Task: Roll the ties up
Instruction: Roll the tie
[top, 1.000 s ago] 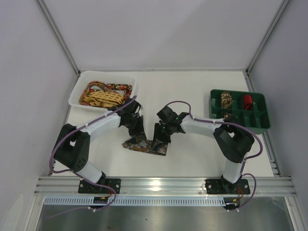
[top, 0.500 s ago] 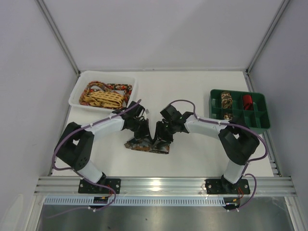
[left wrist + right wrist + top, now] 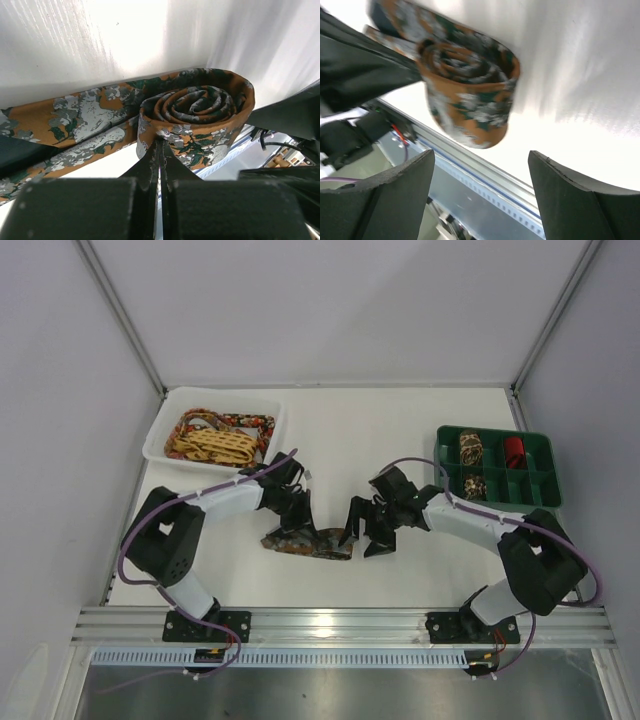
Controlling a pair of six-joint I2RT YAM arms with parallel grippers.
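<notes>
While half-coiled orange floral tie (image 3: 305,540) is laid mid-surface, left gripper (image 3: 299,523) is pressed together against coil, right gripper (image 3: 366,539) spread apart alongside.

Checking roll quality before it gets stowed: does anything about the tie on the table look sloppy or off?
The orange-patterned tie is only partly rolled: its coil is squashed into an oval, and a flat tail lies unrolled beside it. The left gripper pinches the coil's outer layer; the right gripper stands open nearby.
</notes>
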